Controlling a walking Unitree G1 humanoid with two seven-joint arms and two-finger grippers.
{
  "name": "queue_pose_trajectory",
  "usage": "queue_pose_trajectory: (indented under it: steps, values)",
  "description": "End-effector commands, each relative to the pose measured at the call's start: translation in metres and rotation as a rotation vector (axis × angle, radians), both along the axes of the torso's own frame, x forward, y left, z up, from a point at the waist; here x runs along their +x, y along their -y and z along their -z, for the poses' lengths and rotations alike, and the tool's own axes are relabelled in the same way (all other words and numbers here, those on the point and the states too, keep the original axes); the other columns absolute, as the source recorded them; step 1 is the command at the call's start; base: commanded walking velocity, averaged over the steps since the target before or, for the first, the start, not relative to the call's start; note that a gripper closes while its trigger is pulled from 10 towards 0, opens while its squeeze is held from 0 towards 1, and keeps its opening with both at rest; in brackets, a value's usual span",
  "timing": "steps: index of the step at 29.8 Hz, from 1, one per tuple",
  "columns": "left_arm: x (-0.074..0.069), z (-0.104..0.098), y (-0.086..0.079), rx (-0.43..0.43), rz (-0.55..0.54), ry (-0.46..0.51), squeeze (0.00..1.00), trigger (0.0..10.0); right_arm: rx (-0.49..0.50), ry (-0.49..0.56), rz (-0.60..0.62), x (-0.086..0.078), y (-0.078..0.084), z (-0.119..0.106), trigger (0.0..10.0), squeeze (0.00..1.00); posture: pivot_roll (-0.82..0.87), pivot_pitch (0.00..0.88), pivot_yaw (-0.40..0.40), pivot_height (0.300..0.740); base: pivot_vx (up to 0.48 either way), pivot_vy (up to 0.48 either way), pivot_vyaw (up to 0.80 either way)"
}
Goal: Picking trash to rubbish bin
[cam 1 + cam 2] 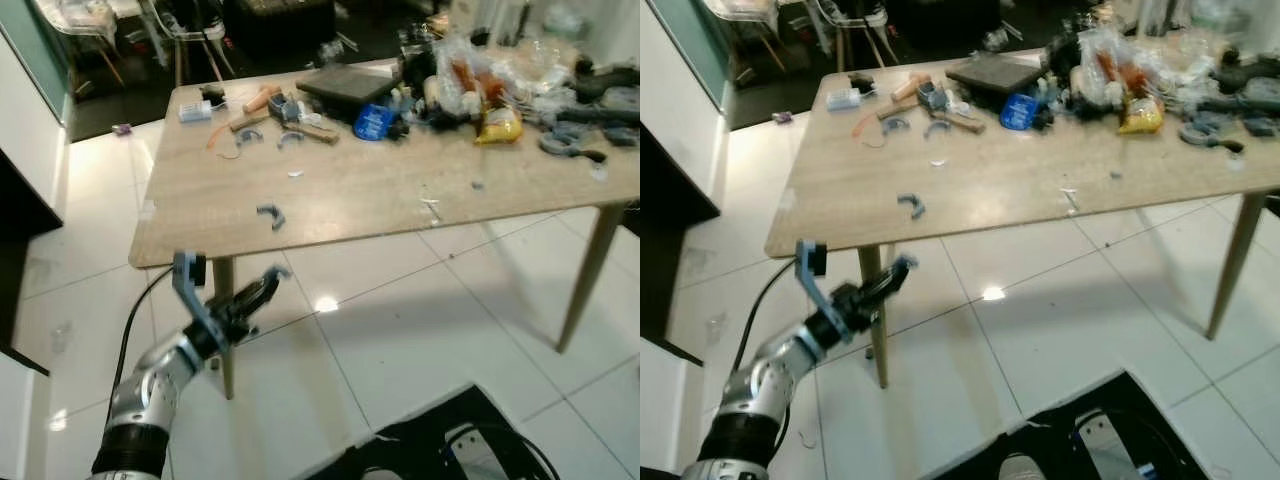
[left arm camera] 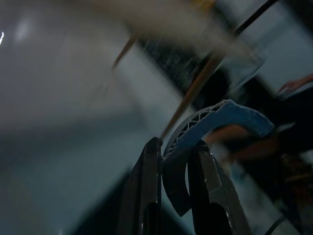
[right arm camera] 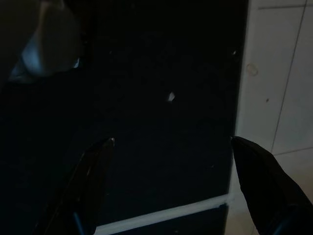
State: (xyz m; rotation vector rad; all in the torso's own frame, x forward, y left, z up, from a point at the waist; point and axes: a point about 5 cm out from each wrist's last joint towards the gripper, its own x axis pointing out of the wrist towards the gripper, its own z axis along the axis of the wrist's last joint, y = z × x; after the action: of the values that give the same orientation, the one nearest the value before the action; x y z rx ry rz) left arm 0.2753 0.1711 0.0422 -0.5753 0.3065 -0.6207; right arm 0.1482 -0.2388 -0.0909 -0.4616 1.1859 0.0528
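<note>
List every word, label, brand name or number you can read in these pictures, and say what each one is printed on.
No text can be read.
Blue packet on the wooden table: light markings, too small and blurred to read.
Yellow packet: no print can be made out.
White box near the table's far corner: too small to tell.
Blue curved plastic piece in the left gripper: no lettering, only ribbing.

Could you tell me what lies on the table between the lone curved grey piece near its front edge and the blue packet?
Bare wood, seen in the left eye view, between the curved piece and the blue packet.
</note>
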Motion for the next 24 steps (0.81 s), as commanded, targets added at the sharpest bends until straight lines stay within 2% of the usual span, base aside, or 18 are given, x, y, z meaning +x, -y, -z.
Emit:
queue_pose_trajectory:
  steps: [1, 4, 6, 8, 11, 13, 16, 17, 20, 21, 24]
  values:
    - [-0.013, 0.023, -0.011, 0.088, -0.02, -0.091, 0.0, 10.0, 0.003, -0.011, -0.005, -0.002, -0.003, 0.002, 10.0, 0.0, -0.13, 0.062, 0.085, 0.74, -0.424, 0.0, 0.0]
    - [-0.036, 0.057, -0.02, 0.185, -0.06, -0.244, 0.0, 10.0, 0.0, -0.014, -0.007, -0.003, -0.003, 0.002, 10.0, 0.0, -0.14, 0.058, 0.086, 0.74, -0.416, 0.0, 0.0]
    - [-0.039, 0.061, -0.022, 0.196, -0.072, -0.267, 0.0, 10.0, 0.0, -0.014, -0.008, -0.003, -0.003, 0.002, 10.0, 0.0, -0.14, 0.058, 0.086, 0.74, -0.412, 0.0, 0.0]
    - [-0.051, 0.076, -0.026, 0.225, -0.121, -0.356, 0.0, 10.0, -0.005, -0.016, -0.008, -0.003, -0.003, 0.002, 10.0, 0.0, -0.13, 0.057, 0.087, 0.74, -0.399, 0.0, 0.0]
    - [-0.084, 0.106, -0.038, 0.393, -0.221, -0.542, 0.0, 10.0, -0.014, -0.02, -0.005, -0.004, -0.002, 0.002, 10.0, 0.0, -0.13, 0.054, 0.089, 0.74, -0.3, 0.0, 0.0]
    - [-0.096, 0.116, -0.044, 0.464, -0.284, -0.616, 0.0, 10.0, -0.012, -0.021, 0.003, -0.005, -0.002, 0.002, 10.0, 0.0, -0.13, 0.052, 0.088, 0.74, 0.0, 0.0, 0.0]
    - [-0.101, 0.119, -0.048, 0.498, -0.312, -0.64, 0.0, 10.0, -0.017, -0.028, -0.005, -0.005, -0.002, 0.002, 10.0, 0.0, -0.13, 0.051, 0.088, 0.74, 0.0, 0.0, 0.0]
    - [-0.112, 0.125, -0.051, 0.549, -0.337, -0.689, 0.0, 10.0, -0.017, -0.038, -0.012, -0.006, -0.002, 0.003, 10.0, 0.0, -0.13, 0.047, 0.089, 0.74, 0.0, 0.0, -0.79]
    - [-0.148, 0.141, -0.051, 0.703, -0.298, -0.811, 0.0, 10.0, -0.02, -0.048, -0.019, -0.007, -0.001, 0.003, 10.0, 0.0, -0.13, 0.043, 0.092, 0.74, 0.0, 0.0, -0.79]
    - [-0.148, 0.141, -0.051, 0.703, -0.298, -0.811, 0.0, 10.0, -0.02, -0.048, -0.019, -0.007, -0.001, 0.003, 10.0, 0.0, -0.13, 0.043, 0.092, 0.74, 0.0, 0.0, -0.79]
    - [-0.172, 0.151, -0.042, 0.774, -0.223, -0.871, 0.0, 10.0, -0.021, -0.05, -0.015, -0.008, -0.001, 0.003, 10.0, 0.0, -0.13, 0.042, 0.094, 0.74, 0.0, 0.0, -0.79]
